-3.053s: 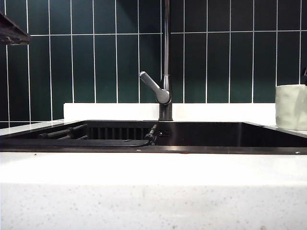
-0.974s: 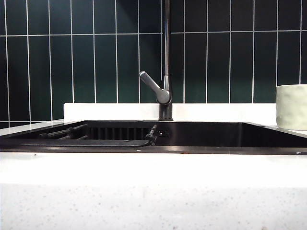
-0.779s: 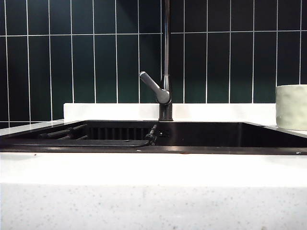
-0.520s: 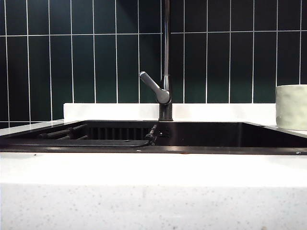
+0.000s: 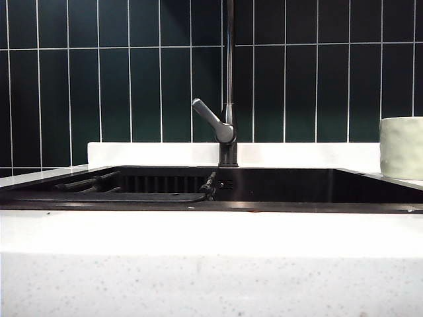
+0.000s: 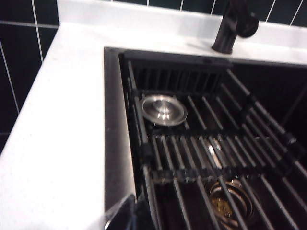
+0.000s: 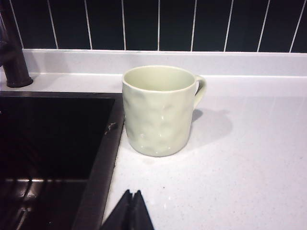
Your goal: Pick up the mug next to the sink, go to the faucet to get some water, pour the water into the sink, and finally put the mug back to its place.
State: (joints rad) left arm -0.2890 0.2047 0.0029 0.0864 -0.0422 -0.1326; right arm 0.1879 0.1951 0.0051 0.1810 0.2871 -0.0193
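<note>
At the bottom edge of the right wrist view, the right gripper (image 7: pixel 130 211) shows its dark fingertips pressed together, clenched on nothing, above the white speckled countertop (image 7: pixel 249 158). Beyond it stands the pale cream dimpled ceramic mug (image 7: pixel 158 110), upright and apparently empty, just beside the rim of the wide black rectangular sink (image 7: pixel 48 139). In the left wrist view, the left gripper (image 6: pixel 125 216) is likewise clenched over the sink's corner; inside lie a black wire rack (image 6: pixel 201 153) and a round steel drain cover (image 6: pixel 163 109). Farthest back rises the slim dark metal faucet (image 5: pixel 228 99).
</note>
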